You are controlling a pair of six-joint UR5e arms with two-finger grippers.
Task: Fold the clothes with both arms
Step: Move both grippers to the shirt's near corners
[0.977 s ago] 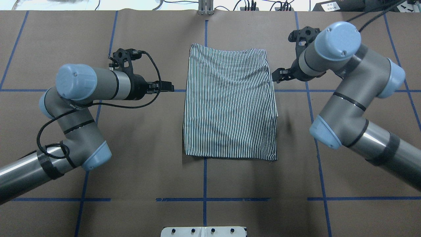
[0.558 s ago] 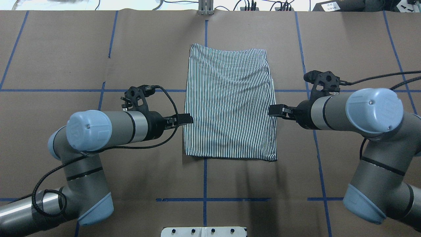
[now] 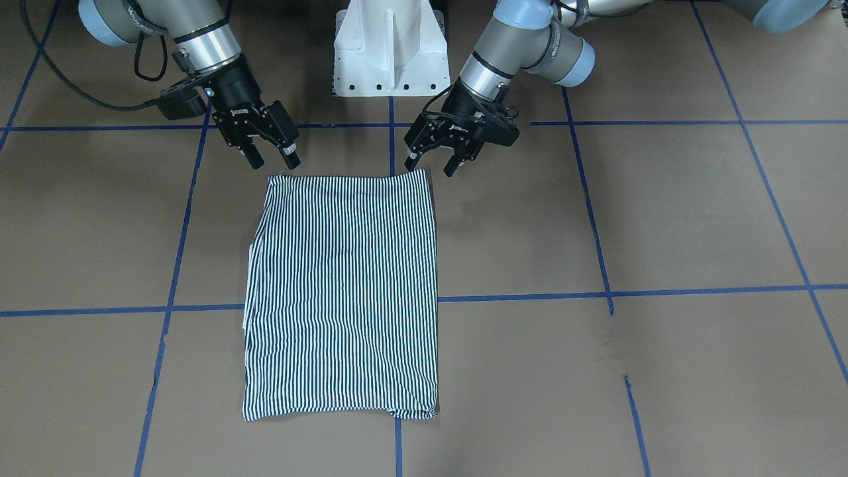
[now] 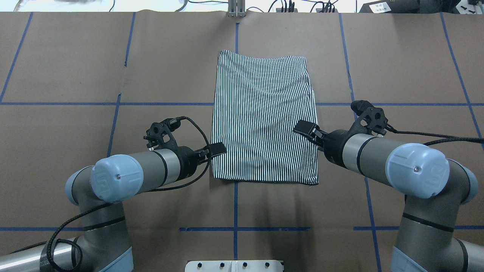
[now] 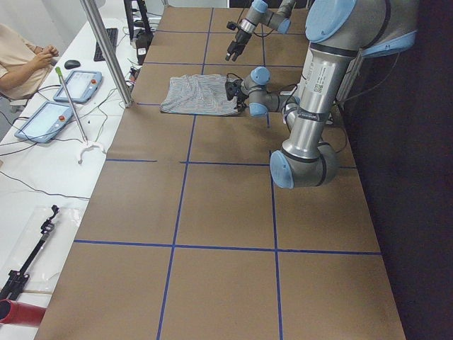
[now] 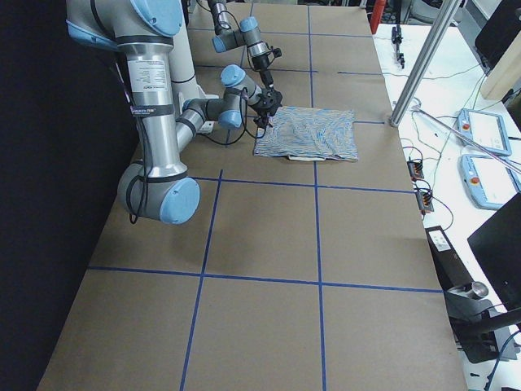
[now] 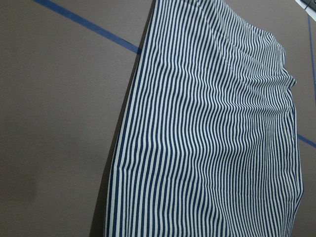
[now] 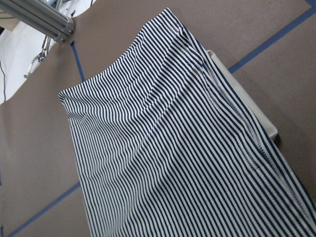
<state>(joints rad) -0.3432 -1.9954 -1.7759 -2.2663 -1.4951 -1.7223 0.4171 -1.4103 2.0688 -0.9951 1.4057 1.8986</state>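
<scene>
Left gripper and right gripper: each is holding its fingers spread apart and gripping nothing, and is hanging at one of the two shirt corners nearest the robot. The striped polo shirt is lying flat as a folded rectangle in the middle of the table — a sliver of cream collar is peeking out along its right edge.

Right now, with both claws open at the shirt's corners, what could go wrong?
The shirt is folded in layers, so the open left gripper and right gripper might pinch only the top one and undo the fold. The collar pokes out on the robot's right; lifting may pull it farther out.
</scene>
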